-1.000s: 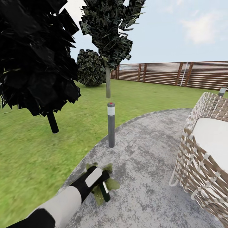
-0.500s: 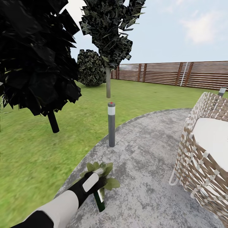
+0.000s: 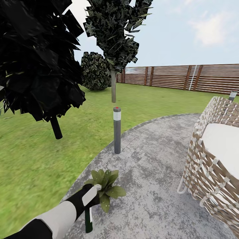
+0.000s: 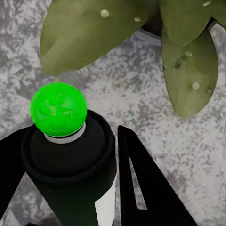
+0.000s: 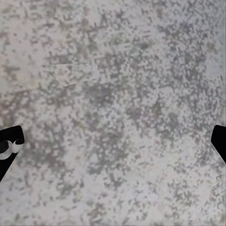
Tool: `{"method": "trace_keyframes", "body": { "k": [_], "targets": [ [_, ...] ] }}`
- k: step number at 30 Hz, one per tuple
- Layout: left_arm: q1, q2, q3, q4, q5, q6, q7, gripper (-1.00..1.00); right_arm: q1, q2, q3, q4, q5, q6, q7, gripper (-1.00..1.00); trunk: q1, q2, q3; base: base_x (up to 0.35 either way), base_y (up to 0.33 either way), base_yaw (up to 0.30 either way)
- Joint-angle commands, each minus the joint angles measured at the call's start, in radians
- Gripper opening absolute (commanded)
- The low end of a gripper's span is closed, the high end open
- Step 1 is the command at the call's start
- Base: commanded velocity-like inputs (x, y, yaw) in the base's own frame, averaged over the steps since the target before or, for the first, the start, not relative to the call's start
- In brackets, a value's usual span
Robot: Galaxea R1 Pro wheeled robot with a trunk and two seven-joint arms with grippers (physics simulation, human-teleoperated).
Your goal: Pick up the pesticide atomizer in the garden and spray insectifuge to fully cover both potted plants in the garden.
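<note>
My left gripper (image 3: 92,195) is shut on the pesticide atomizer (image 3: 88,219), a slim dark-green bottle whose body hangs below the hand in the head view. In the left wrist view the atomizer (image 4: 70,160) sits between the black fingers (image 4: 141,183), and its tip (image 4: 58,109) is bright green and points at the leaves. One potted plant (image 3: 107,186), a low rosette of speckled green leaves (image 4: 188,70), stands on the patio edge just beyond the gripper. The second potted plant is out of view. My right gripper (image 5: 113,146) is open over bare stone.
A tall grey post (image 3: 117,131) with a red top stands at the rim of the round stone patio (image 3: 156,172). A wicker sofa (image 3: 205,166) fills the right. Dark trees (image 3: 39,66) and lawn (image 3: 33,159) lie left, and a slat fence (image 3: 186,77) runs behind.
My left hand has drawn back toward me and turned. The atomizer's body swung from slanting lower right to hanging straight down, and the plant's leaves now show more fully.
</note>
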Motion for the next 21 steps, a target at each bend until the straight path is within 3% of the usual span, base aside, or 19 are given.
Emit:
{"method": "trace_keyframes", "body": {
  "k": [1,3,4,5,6,11,18,21],
  "targets": [
    [-0.003,-0.001,-0.013,-0.002,-0.017,0.010,0.005,-1.00,0.000,-0.001,0.000,-0.001,0.008,-0.002,0.001,1.00,0.000,0.000,-0.001,0.000,0.000,0.000],
    [-0.012,-0.005,-0.027,-0.003,-0.084,0.066,-0.012,-1.00,0.000,0.000,0.000,-0.001,0.008,-0.007,0.002,1.00,0.000,0.000,-0.001,0.000,0.000,0.000],
    [-0.032,-0.026,-0.039,-0.005,-0.128,0.166,-0.029,-1.00,0.001,0.000,0.000,-0.001,0.009,-0.028,0.001,1.00,0.000,0.000,-0.001,0.000,0.000,0.000],
    [-0.067,-0.038,-0.049,-0.008,-0.145,0.264,-0.022,-1.00,0.001,0.000,0.000,-0.001,0.008,-0.037,0.002,1.00,0.000,0.000,-0.001,0.000,0.000,0.000],
    [-0.073,-0.039,-0.062,-0.008,-0.158,0.275,-0.014,-1.00,0.001,-0.001,0.000,-0.001,0.008,-0.038,0.002,1.00,0.000,0.000,-0.001,0.000,0.000,0.000],
    [-0.074,-0.040,-0.110,-0.006,-0.222,0.276,0.000,-1.00,0.002,-0.001,0.000,-0.002,0.008,-0.047,0.002,1.00,0.000,0.000,-0.001,0.000,0.000,0.000],
    [-0.049,-0.021,-0.122,0.013,-0.243,0.244,-0.008,-1.00,0.004,-0.001,0.000,-0.003,0.008,-0.065,0.002,1.00,0.000,0.000,-0.001,0.000,0.000,0.000],
    [-0.030,0.000,-0.123,0.051,-0.245,0.199,-0.067,-1.00,0.004,-0.002,0.000,-0.002,0.009,-0.069,0.002,1.00,0.000,0.000,-0.001,0.000,0.000,0.000]
  ]
}}
